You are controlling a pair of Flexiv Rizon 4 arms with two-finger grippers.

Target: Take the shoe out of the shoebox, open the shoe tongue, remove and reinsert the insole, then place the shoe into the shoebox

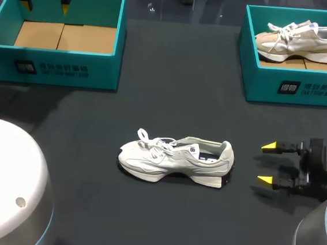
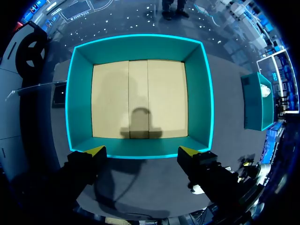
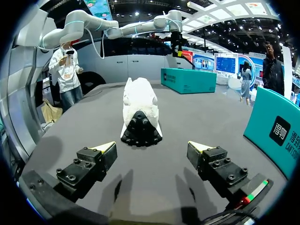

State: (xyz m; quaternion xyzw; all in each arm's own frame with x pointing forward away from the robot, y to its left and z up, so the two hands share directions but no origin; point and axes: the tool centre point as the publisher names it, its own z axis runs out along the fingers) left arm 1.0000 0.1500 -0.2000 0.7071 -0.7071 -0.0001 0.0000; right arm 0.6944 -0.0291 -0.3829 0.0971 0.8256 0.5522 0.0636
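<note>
shoe on table, second shoe in right shoebox of two.

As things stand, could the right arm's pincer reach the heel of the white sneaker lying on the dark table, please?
Probably yes. The right pincer is open, level with the white sneaker, whose heel faces it; only bare dark table lies between.

You get even light from overhead on the dark table. The shoe throws a soft shadow; the shadow of the left gripper lies on the floor of the box.
</note>
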